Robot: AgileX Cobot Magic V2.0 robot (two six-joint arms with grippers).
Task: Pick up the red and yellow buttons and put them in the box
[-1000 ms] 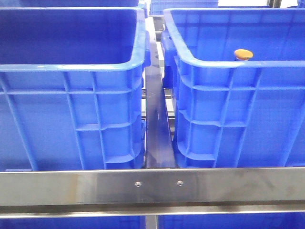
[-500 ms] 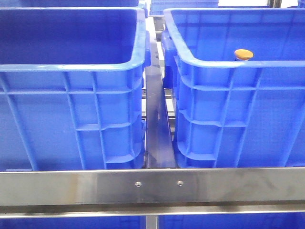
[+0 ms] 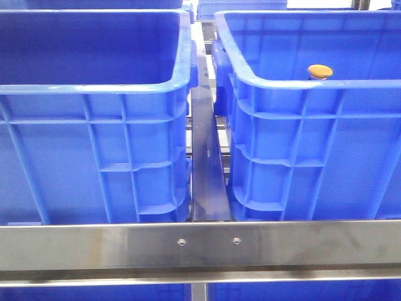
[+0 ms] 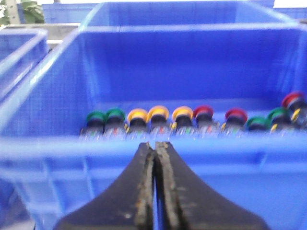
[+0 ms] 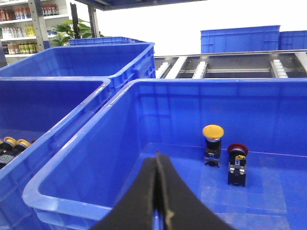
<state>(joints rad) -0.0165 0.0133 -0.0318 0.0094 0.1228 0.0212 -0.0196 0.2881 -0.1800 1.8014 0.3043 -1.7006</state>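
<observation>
Across my front camera I see two big blue bins side by side behind a steel rail (image 3: 200, 244): the left bin (image 3: 94, 150) and the right bin (image 3: 313, 144), with a dark metal strip (image 3: 207, 169) running between them. Neither arm shows in that view.

From the right wrist camera I look down into the right bin (image 5: 120, 143). On its floor, near the far wall, stand the two task pieces: the yellow button (image 5: 213, 143), upright, and the red button (image 5: 237, 164) just beside it on a dark body, the two close but apart. In the front view only the yellow cap (image 3: 320, 71) peeks over the near rim; the red one is hidden there.

My left wrist camera faces another blue bin (image 4: 48, 120) holding a row of spare buttons (image 4: 158, 122) just behind its near rim, with green, yellow and red caps; the picture is blurred, so I cannot count them surely.

Both claws are empty and drawn narrow. The left claw (image 4: 156, 146) has its black fingers pressed nearly together, only a thin slit between them, hovering at the near rim of the bin of spares. The right claw (image 5: 157, 158) is likewise closed tip to tip on nothing, poised over the near part of the right bin, well apart from the two buttons.
</observation>
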